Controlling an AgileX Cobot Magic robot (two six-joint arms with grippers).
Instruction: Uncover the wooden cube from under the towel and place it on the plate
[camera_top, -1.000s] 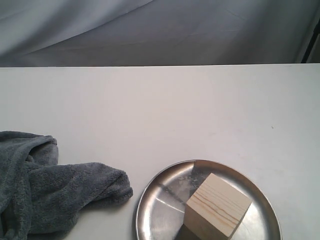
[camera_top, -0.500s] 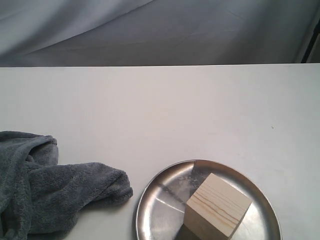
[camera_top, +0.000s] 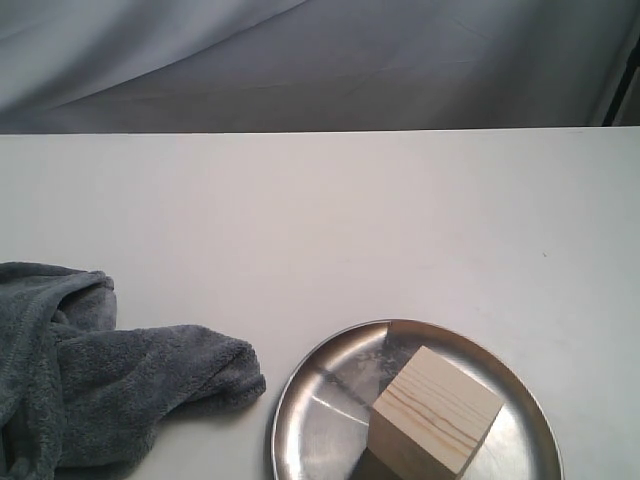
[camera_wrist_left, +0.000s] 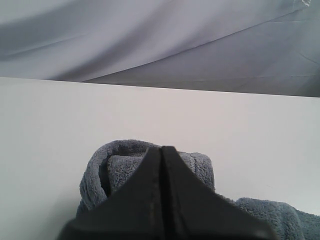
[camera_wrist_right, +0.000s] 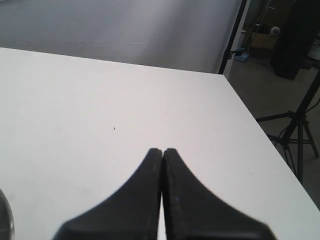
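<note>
The pale wooden cube (camera_top: 435, 411) rests on the shiny steel plate (camera_top: 320, 400) at the near right of the exterior view. The grey-blue towel (camera_top: 90, 375) lies crumpled at the near left, apart from the plate. Neither gripper shows in the exterior view. In the left wrist view my left gripper (camera_wrist_left: 161, 148) is shut and empty, with the bunched towel (camera_wrist_left: 117, 167) just beyond its tips. In the right wrist view my right gripper (camera_wrist_right: 162, 150) is shut and empty over bare table; a sliver of the plate's rim (camera_wrist_right: 4, 220) shows at the frame's edge.
The white table (camera_top: 320, 220) stretches back to a grey draped backdrop (camera_top: 300, 60). The table's right edge (camera_wrist_right: 255, 125) drops off toward a floor with a black tripod stand (camera_wrist_right: 295, 130).
</note>
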